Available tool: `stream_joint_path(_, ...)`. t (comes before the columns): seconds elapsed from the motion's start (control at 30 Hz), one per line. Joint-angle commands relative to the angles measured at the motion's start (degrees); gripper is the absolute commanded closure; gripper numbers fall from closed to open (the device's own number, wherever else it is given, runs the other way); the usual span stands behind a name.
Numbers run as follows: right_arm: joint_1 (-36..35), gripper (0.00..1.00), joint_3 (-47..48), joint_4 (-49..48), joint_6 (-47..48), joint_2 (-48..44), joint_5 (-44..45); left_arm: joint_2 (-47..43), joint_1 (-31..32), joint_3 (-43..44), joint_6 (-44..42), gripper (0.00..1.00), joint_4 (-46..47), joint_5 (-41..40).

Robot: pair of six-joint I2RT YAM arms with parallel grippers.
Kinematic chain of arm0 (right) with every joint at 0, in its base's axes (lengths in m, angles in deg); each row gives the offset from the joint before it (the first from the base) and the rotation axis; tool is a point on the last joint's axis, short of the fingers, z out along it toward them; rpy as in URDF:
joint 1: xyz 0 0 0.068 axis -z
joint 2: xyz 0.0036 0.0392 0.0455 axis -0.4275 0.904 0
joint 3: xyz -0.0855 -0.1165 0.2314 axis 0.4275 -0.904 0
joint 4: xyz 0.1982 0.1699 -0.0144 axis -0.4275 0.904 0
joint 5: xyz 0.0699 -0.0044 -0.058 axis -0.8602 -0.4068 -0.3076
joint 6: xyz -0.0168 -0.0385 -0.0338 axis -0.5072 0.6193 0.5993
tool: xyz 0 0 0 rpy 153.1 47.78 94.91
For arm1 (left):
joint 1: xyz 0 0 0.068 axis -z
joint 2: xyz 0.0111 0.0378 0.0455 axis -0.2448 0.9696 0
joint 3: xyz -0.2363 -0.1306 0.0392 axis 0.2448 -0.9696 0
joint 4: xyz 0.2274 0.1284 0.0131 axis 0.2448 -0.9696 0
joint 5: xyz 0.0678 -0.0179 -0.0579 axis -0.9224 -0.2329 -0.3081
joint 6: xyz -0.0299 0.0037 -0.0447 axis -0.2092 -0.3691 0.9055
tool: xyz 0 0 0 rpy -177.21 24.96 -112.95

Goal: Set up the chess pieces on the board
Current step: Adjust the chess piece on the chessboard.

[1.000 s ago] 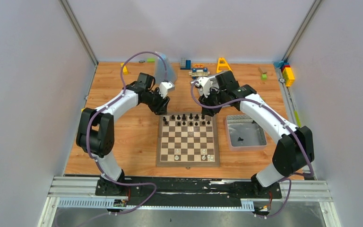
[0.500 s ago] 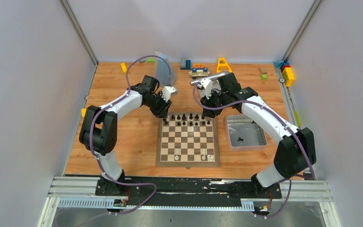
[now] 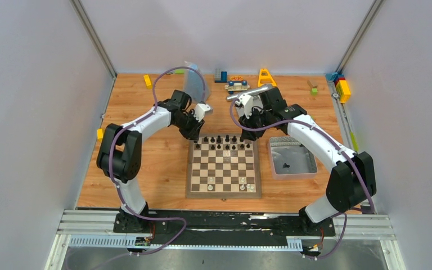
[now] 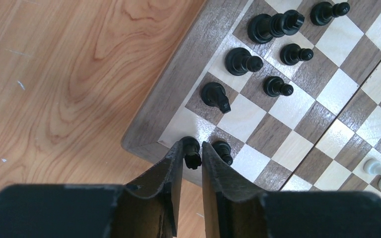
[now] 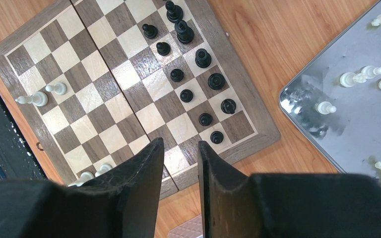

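Observation:
The board lies at the table's middle. Black chess pieces fill much of its two far rows, and a few cream ones stand on the near rows. My left gripper is at the board's far left corner. In the left wrist view it is shut on a black piece over the cream corner square, next to a black pawn. My right gripper is open and empty above the board's far right edge; in its own view nothing is between the fingers.
A grey tray right of the board holds several cream pieces. Toy blocks line the far edge: a yellow frame, a blue toy, a clear container and coloured bricks at the right.
My left arm has lowered a little, bringing its gripper onto the board's far left corner. The right arm has barely moved.

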Motion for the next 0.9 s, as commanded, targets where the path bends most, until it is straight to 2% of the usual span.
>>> stream_joint_path(0.0,0.2,0.68,-0.1,-2.2,-0.5,-2.0,-1.1,0.9,0.5,3.0,-0.4,0.73,-0.4,0.9)
stream_joint_path(0.17,0.2,0.68,-0.2,-2.3,-0.4,-1.9,-0.9,1.3,0.6,4.0,-0.2,0.78,-0.5,1.0)
stream_joint_path(0.57,0.1,0.69,-0.6,-2.3,-0.3,-2.0,-0.5,2.1,1.4,4.5,-0.4,0.79,-1.2,1.3)
stream_joint_path(0.7,0.2,0.69,-0.8,-2.4,-0.2,-2.0,-0.3,2.3,1.5,4.7,-0.3,0.74,-1.3,1.1)
stream_joint_path(0.87,0.9,0.69,-1.3,-2.3,-0.3,-2.4,0.7,1.7,1.6,4.9,-0.2,0.62,-1.2,-0.1)
